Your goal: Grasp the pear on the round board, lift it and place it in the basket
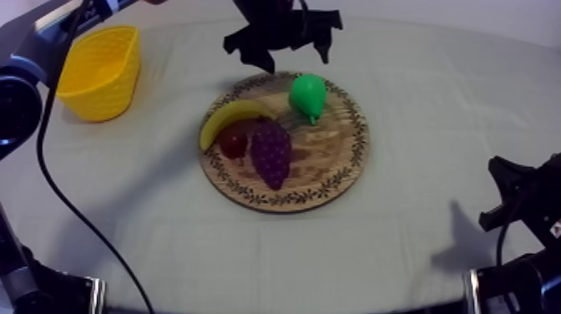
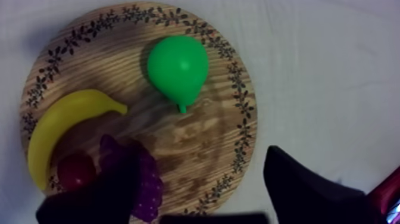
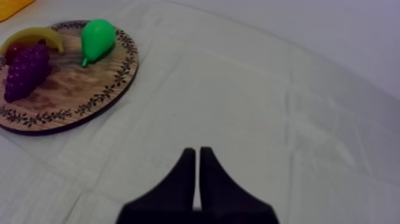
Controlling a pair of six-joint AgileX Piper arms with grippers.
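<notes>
Pear [image 1: 307,93] not grabbed yet, on wooden board's [image 1: 334,167] far edge near wide-open, empty left end effector [image 1: 294,57]. Right end effector [image 3: 197,179] closed, empty. Next: grab, drop in yellow basket [image 1: 100,71].

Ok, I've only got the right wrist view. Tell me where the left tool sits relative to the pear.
Observer: The left tool hangs over the wooden board's far rim, just behind the pear.
Operator: Report its state.
Observer: Open: its fingers stand wide apart with nothing between them.
Operator: Now place the basket for me.
Observer: The yellow basket stands upright to the board's left, apart from it.
</notes>
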